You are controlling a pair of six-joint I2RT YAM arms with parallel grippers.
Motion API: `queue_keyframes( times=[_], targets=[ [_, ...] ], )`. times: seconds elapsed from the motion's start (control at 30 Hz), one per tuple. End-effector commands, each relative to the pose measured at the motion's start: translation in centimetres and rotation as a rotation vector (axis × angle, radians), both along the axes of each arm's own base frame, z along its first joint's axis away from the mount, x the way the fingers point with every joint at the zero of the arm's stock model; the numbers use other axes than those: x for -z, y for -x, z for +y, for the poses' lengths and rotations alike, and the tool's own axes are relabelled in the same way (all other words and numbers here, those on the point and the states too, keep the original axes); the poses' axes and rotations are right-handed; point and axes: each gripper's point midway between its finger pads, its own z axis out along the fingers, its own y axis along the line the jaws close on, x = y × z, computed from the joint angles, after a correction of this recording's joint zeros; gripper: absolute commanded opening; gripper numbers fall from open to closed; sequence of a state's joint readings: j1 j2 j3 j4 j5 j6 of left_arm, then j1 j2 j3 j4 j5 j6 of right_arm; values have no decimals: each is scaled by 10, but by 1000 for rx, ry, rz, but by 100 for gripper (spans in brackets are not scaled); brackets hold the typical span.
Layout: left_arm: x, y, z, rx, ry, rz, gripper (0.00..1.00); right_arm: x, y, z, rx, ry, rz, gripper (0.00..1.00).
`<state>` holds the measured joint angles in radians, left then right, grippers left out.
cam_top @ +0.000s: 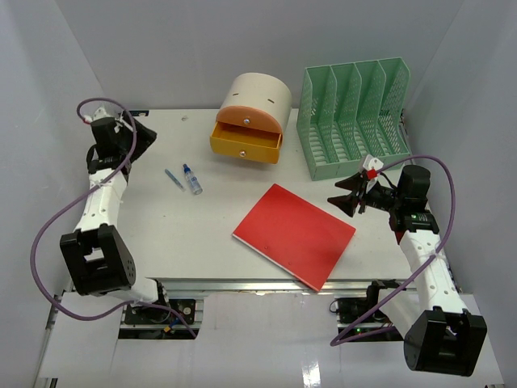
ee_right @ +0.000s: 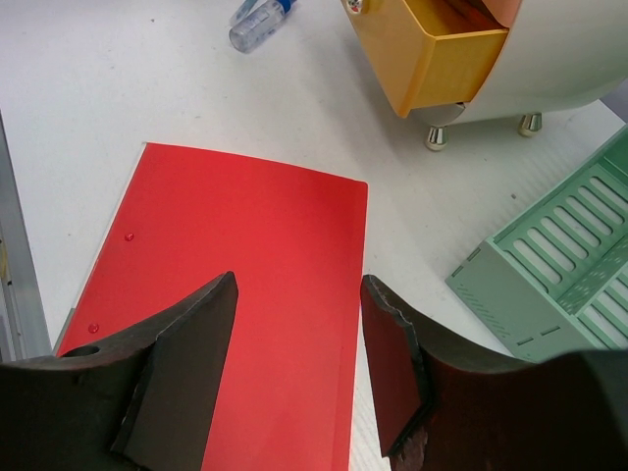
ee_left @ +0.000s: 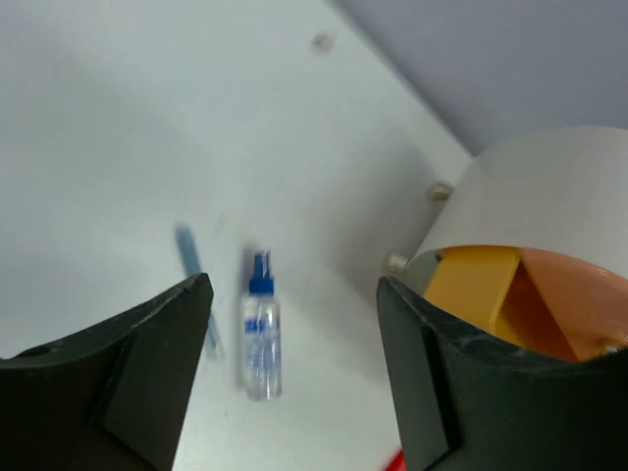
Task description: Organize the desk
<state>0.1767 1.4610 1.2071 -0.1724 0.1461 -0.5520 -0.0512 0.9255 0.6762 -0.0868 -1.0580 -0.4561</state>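
Observation:
The white desk (cam_top: 161,234) holds a red flat folder (cam_top: 295,234) near its front edge, a small clear bottle with a blue cap (cam_top: 192,179), a thin blue pen (cam_top: 173,179), a cream drawer box (cam_top: 252,117) with its orange drawer pulled out, and a green slotted file rack (cam_top: 357,117). My left gripper (cam_top: 148,135) is open and empty at the far left, above the desk. My right gripper (cam_top: 346,202) is open and empty high above the desk, near the folder's right corner. The bottle (ee_left: 261,339) and pen (ee_left: 189,255) show between the left fingers.
The metal rail (cam_top: 266,287) runs along the desk's front edge, and the folder's near corner reaches it. Grey walls close in the left, back and right. The drawer box (ee_right: 461,49) stands at the back centre and the file rack (ee_right: 559,265) at the back right.

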Motion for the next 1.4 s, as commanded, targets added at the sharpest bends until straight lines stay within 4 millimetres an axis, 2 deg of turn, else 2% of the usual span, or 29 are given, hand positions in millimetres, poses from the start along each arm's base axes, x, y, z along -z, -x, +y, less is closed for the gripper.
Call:
queue_keyframes(
  times=[0.0,0.03,0.07,0.13,0.17,0.3,0.37,0.43,0.5,0.53,0.57,0.67,0.7,0.73,0.77,0.97,1.17,1.27,1.37],
  targets=[
    [90,41,-6,-210,348,434,77,-4,-2,0,-10,-2,-20,60],
    [114,48,-1,-254,338,533,77,-4,-2,0,-10,-2,-20,60],
    [129,50,3,-285,329,600,77,-4,-2,0,-9,-2,-19,60],
    [141,45,9,-314,316,663,74,-4,-3,-1,-5,0,-19,60],
    [154,46,11,-331,311,716,73,-4,-3,-1,-3,0,-19,60],
    [169,37,23,-379,267,787,68,-3,-4,-2,0,1,-16,60],
    [178,25,24,-372,253,825,67,-4,-4,-2,2,1,-17,60],
    [173,11,23,-360,227,830,67,-4,-4,-2,2,1,-17,60],
    [177,3,25,-370,186,846,67,-3,-4,-3,3,2,-17,60],
    [170,-3,23,-365,174,838,67,-3,-4,-3,2,2,-16,60],
    [177,-1,22,-364,163,860,67,-4,-4,-3,3,2,-17,60],
    [173,-18,19,-364,138,849,67,-4,-4,-3,5,5,-21,60],
    [179,-17,18,-363,133,870,67,-4,-4,-3,5,5,-21,61],
    [178,-24,15,-352,132,869,67,-4,-4,-3,4,6,-22,61],
    [185,-21,12,-345,131,894,67,-4,-5,-3,6,7,-22,61],
    [190,-27,3,-328,97,907,65,-6,-5,-4,11,9,-30,61],
    [196,-19,0,-324,55,938,61,-8,-4,-4,12,9,-41,61],
    [201,-15,-7,-300,61,959,55,-9,-4,-4,12,9,-42,61],
    [206,-12,-12,-284,73,972,43,-10,-3,-5,13,9,-49,61]
  ],
)
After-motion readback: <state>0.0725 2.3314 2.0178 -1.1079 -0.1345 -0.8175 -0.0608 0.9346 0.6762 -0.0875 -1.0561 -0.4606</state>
